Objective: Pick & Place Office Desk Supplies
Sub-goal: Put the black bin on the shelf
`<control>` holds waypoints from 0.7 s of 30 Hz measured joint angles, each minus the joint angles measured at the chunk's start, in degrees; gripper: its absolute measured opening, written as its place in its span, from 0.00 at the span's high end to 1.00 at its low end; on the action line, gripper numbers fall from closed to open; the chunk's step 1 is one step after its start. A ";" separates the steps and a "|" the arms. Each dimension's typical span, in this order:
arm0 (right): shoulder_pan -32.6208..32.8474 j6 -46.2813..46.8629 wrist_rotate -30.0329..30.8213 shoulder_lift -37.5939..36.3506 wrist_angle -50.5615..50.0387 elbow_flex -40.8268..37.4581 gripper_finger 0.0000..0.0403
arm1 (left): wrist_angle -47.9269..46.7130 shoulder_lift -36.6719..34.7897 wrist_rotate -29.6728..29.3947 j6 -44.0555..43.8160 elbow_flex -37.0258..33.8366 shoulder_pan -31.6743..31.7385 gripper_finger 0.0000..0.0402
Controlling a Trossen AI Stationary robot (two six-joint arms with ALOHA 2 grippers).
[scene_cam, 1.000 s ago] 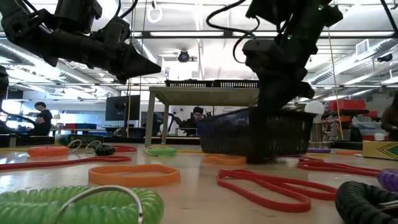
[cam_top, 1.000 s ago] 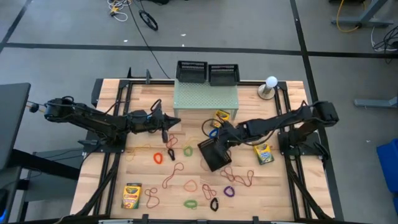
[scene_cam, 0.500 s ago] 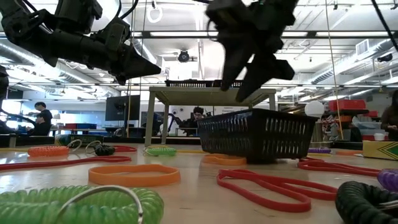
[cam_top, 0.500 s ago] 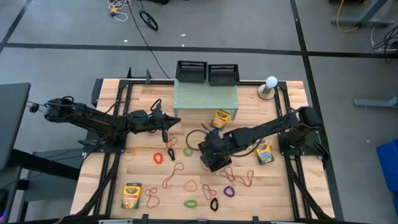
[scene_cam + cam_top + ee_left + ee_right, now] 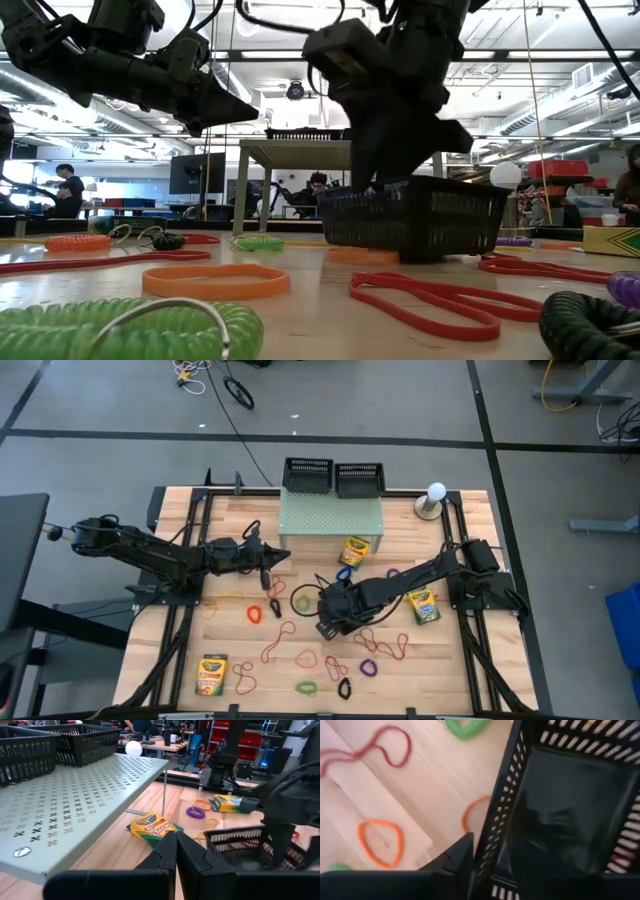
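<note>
- While looking straight down, can make out the right gripper (image 5: 328, 622) only as a dark mass mid-table, covering most of the black mesh tray (image 5: 430, 215).
- Cannot tell whether it is clamped on that tray or loose; at table height, shows at the tray's rim.
- Finds the left gripper (image 5: 285, 555) pinched together, empty, left of the riser (image 5: 330, 515).
- Counts three crayon boxes (image 5: 355, 548) from above, well apart.
- Sees rubber bands (image 5: 255, 613) scattered around the tray; right wrist view adds an orange loop (image 5: 470, 817) cut off by the tray wall.

Wooden table (image 5: 230, 660) under scattered rubber bands (image 5: 255, 614), crayon boxes (image 5: 212, 674) (three), black tray (image 5: 345, 610), riser (image 5: 330, 513).
</note>
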 joint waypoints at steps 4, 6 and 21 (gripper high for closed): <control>0.01 -2.74 1.15 -0.22 -1.40 0.00 0.84 | -0.13 0.00 0.07 0.25 -0.01 -0.35 0.98; 0.04 -4.04 1.73 -0.73 -2.52 0.00 0.91 | -0.13 0.00 0.15 0.21 -0.01 -0.32 0.98; 0.28 -30.14 6.33 -1.17 -19.85 14.45 0.97 | -5.26 -2.92 -0.05 -0.36 -0.03 0.56 0.98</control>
